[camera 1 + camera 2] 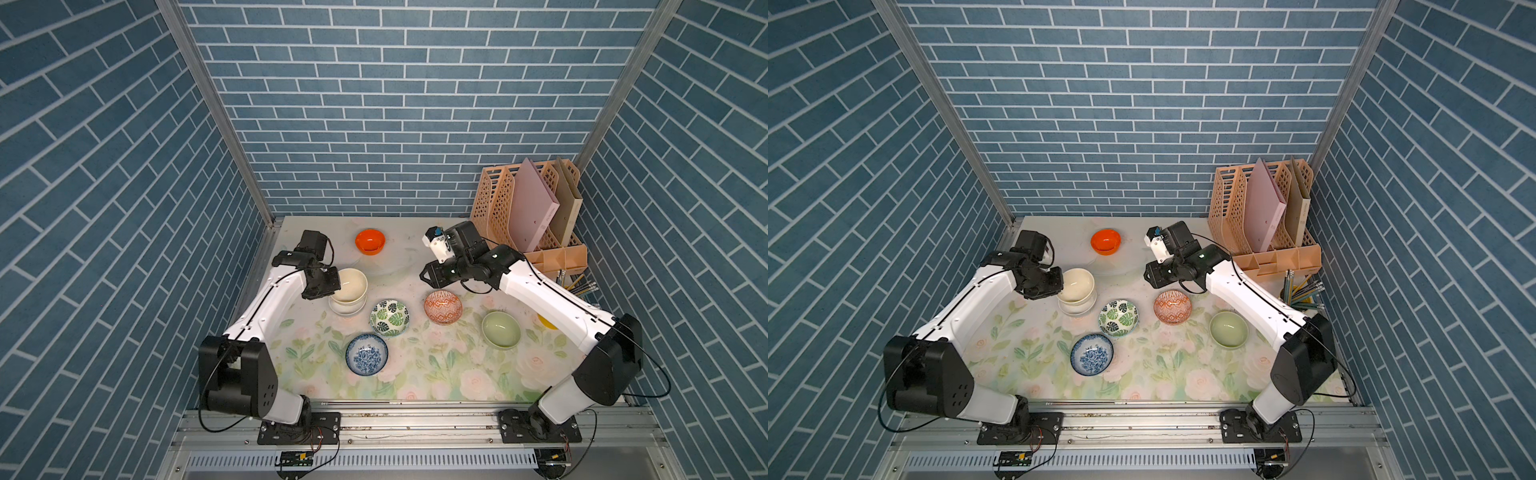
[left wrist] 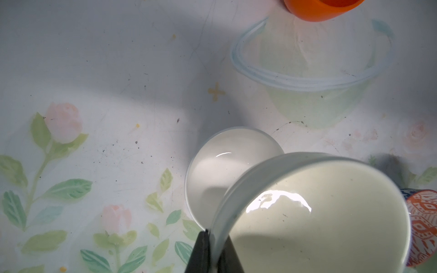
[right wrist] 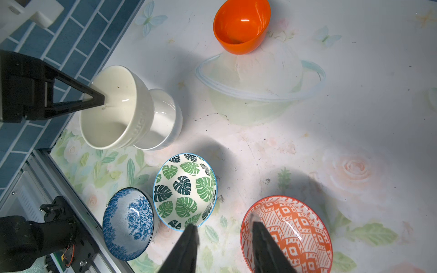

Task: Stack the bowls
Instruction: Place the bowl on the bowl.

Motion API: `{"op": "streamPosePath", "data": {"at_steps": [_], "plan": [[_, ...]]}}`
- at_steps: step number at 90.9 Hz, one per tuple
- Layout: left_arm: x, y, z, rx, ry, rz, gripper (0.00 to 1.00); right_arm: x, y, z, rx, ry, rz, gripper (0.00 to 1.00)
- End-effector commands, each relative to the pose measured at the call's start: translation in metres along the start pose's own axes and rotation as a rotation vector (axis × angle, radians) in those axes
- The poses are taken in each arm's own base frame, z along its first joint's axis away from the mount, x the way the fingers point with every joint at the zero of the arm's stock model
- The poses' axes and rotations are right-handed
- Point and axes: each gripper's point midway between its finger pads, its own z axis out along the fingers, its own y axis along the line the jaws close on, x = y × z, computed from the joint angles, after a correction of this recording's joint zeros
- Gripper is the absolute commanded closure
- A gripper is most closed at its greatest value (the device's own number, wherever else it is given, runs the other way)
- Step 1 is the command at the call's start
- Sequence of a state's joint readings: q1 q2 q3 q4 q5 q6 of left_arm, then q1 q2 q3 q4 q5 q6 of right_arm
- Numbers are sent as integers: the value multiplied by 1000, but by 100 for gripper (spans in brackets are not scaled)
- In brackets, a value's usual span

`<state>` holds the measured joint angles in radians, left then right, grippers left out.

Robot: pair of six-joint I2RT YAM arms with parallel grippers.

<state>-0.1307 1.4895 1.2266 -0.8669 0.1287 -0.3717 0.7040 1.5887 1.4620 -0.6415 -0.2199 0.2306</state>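
Cream glaze is pinched at the rim by the left hand (image 3: 104,103). The cream bowl (image 1: 352,284) is held tilted, partly over the white bowl (image 1: 347,309), which is set on the worktop (image 1: 436,374) at about 10 o'clock in both top views. Whether these two bowls touch cannot be told.

The right hand (image 3: 223,223) is seen with its fingers (image 3: 262,238) apart and nothing gripped. In the right wrist view one finger is laid across the rim of the patterned bowl (image 1: 443,306), but contact cannot be judged.

That bowl is placed at 3 o'clock of the leaf-print bowl (image 1: 390,317), near the middle. The orange bowl (image 1: 370,241) is found at 11 o'clock, the blue floral bowl (image 1: 367,354) at 7 o'clock and the pale green bowl (image 1: 501,329) at 4 o'clock, only the orange and pale green ones set apart from the others.
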Motion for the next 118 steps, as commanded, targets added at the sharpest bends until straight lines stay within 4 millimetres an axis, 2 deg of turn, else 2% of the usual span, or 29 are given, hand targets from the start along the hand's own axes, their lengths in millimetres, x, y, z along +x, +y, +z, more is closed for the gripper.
{"op": "streamPosePath", "data": {"at_steps": [1,36,51,96,118], "plan": [[-8,-5,0,32,-1,0,100,-3,5,-7,-29,-24,9,58],[-4,12,27,12,46,-26,100,5,3,0,-27,-3,9,60],[-6,17,31,-16,44,-29,100,8,2,2,-30,7,12,60],[1,13,54,28,83,-42,100,10,-1,4,-14,10,3,61],[0,13,52,28,79,-44,100,12,-1,5,-13,15,0,61]]}}
